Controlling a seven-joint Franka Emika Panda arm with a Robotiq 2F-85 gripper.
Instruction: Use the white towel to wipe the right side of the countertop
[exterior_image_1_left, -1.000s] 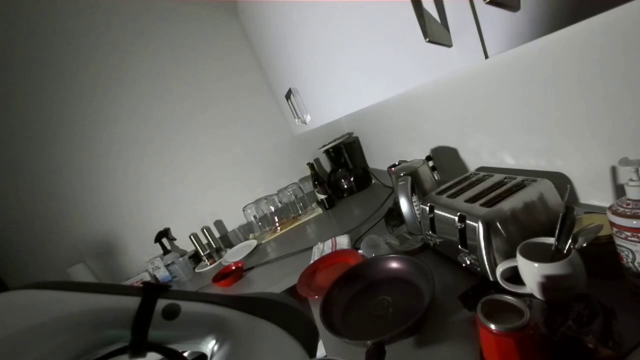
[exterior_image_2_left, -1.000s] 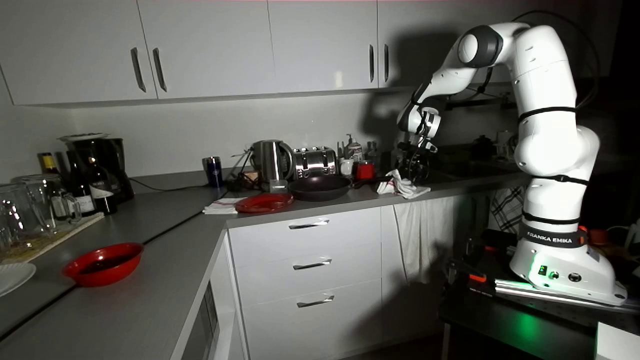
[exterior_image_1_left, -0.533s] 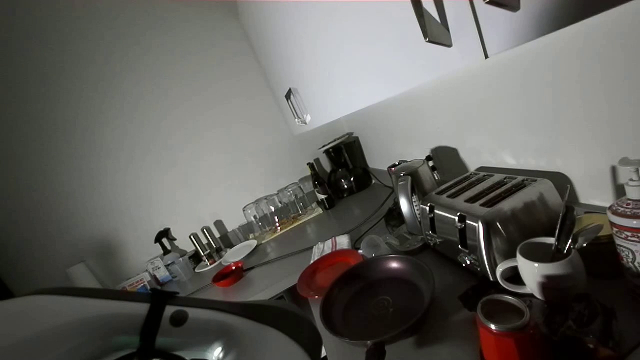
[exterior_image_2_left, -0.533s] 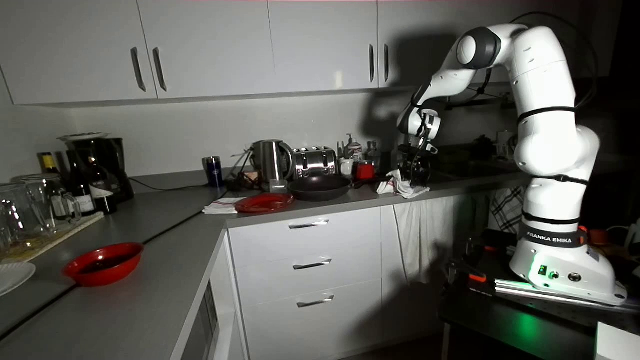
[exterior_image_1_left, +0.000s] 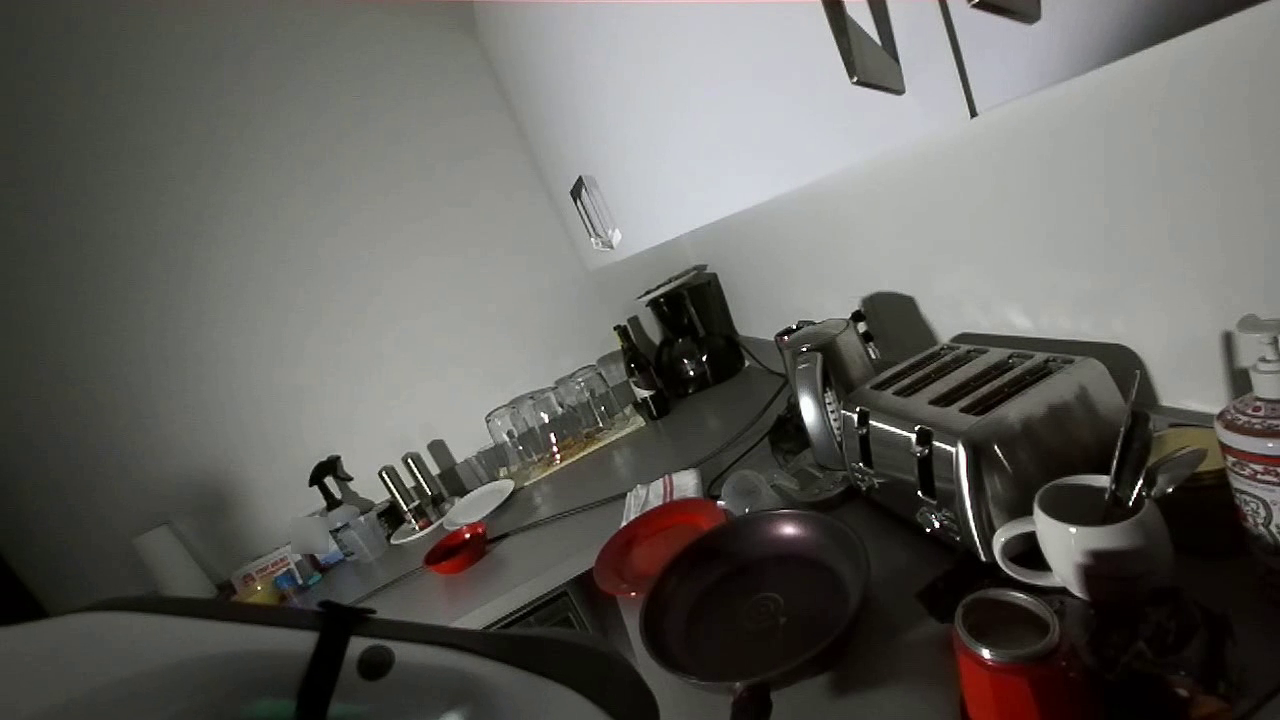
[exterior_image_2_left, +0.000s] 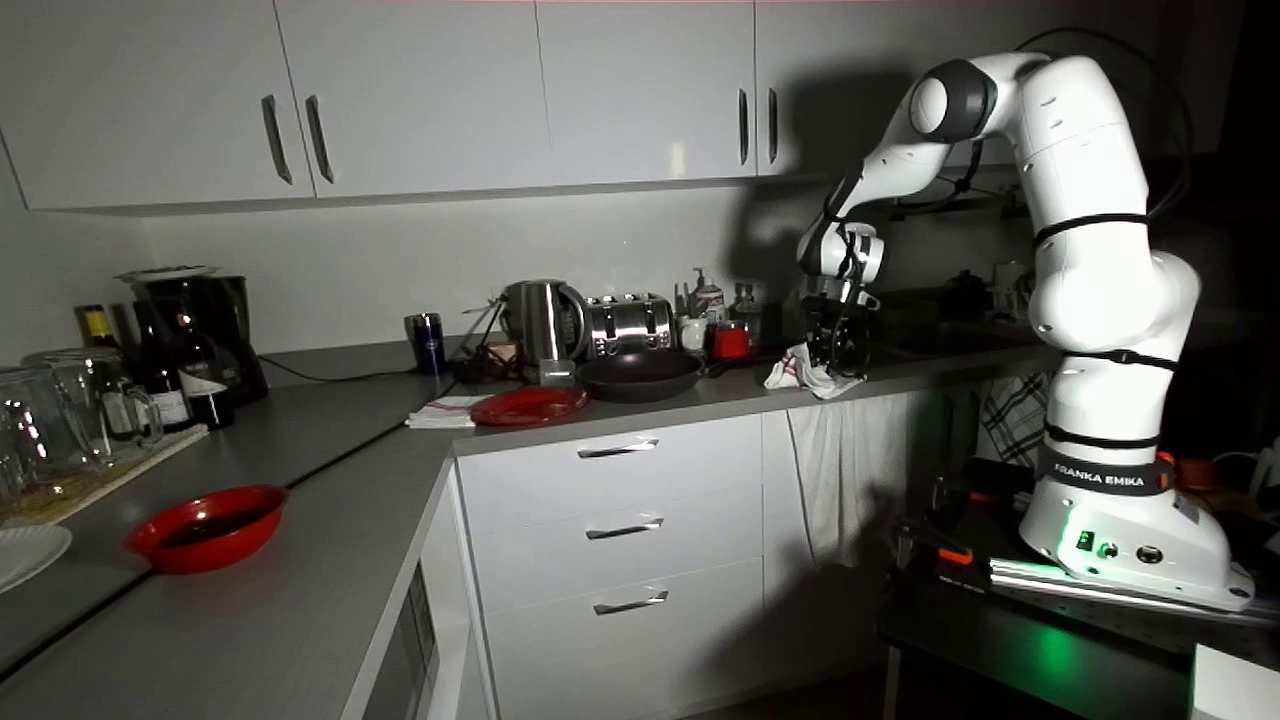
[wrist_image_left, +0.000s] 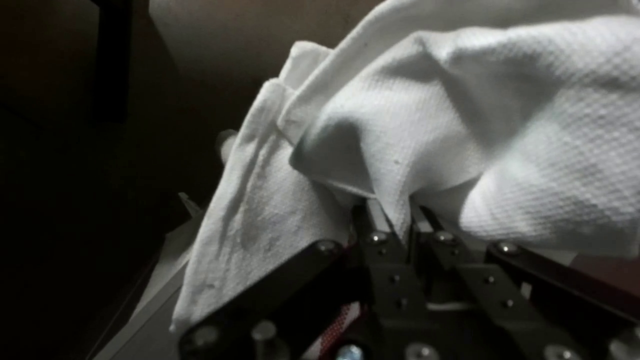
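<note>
Grey table (exterior_image_2_left: 330, 510), both exterior views: one pan (exterior_image_2_left: 640, 375), one toaster (exterior_image_2_left: 630, 328), one red plate (exterior_image_2_left: 530, 405). In an exterior view, two towels: folded towel (exterior_image_2_left: 440, 412) left of the pan, white towel (exterior_image_2_left: 815, 378) right. Wrist view alone shows the end effector (wrist_image_left: 395, 210) closed, pinching a white towel fold. Spray bottle (exterior_image_1_left: 343, 512): one, an exterior view only.

A kitchen, clearly — a grey countertop (exterior_image_2_left: 310, 570) is fitted under pale wall cabinets (exterior_image_2_left: 430, 100), with drawers (exterior_image_2_left: 620, 490) built in below. A toaster (exterior_image_1_left: 985, 425), kettle (exterior_image_2_left: 537, 325) and coffee maker (exterior_image_1_left: 692, 340) are placed near the wall (exterior_image_2_left: 400, 260); a frying pan (exterior_image_1_left: 755, 600), red bowl (exterior_image_2_left: 207, 535) and glasses (exterior_image_1_left: 590, 395) are set out too. Whether home or office kitchen can't be told.
</note>
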